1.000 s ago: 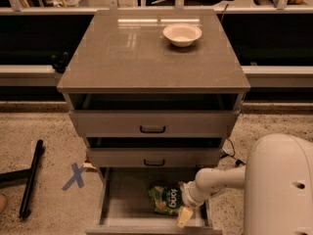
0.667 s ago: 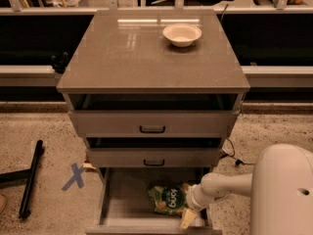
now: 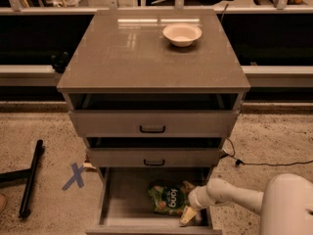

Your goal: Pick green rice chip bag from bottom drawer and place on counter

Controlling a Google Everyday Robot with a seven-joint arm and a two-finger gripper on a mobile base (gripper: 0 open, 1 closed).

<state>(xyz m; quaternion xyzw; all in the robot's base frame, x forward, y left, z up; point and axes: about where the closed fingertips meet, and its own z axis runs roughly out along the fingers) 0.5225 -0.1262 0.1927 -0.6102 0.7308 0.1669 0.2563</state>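
Comparing against a second ago: the white arm (image 3: pixel 232 195) sits lower in my view, and the robot body (image 3: pixel 289 204) has sunk toward the near right corner. The gripper (image 3: pixel 188 216) has moved down, maybe a touch further right. It's down inside the bottom drawer (image 3: pixel 122 204), over the near right part of the floor, close to the right wall and the front edge. It's open. The green rice chip bag (image 3: pixel 168 198) hasn't shifted. It lies flat on the drawer floor, right of centre, logo up. The gripper is just beside the bag's near right corner; I can't tell from here if they touch. The bag isn't lifted.

Surroundings: the bottom drawer is pulled well out toward me. The middle drawer (image 3: pixel 154 156) and top drawer (image 3: pixel 152 123) above it are each out a little, black handles showing. The middle drawer's front overhangs the far end of the bottom drawer, above and behind the bag. The counter (image 3: pixel 146 58) carries a white bowl (image 3: pixel 182 34) at its far right. On the floor there's a blue tape X (image 3: pixel 75 175) left of the cabinet and a black bar (image 3: pixel 30 180) further left. A black cable (image 3: pixel 259 163) runs off to the right, beyond the arm.
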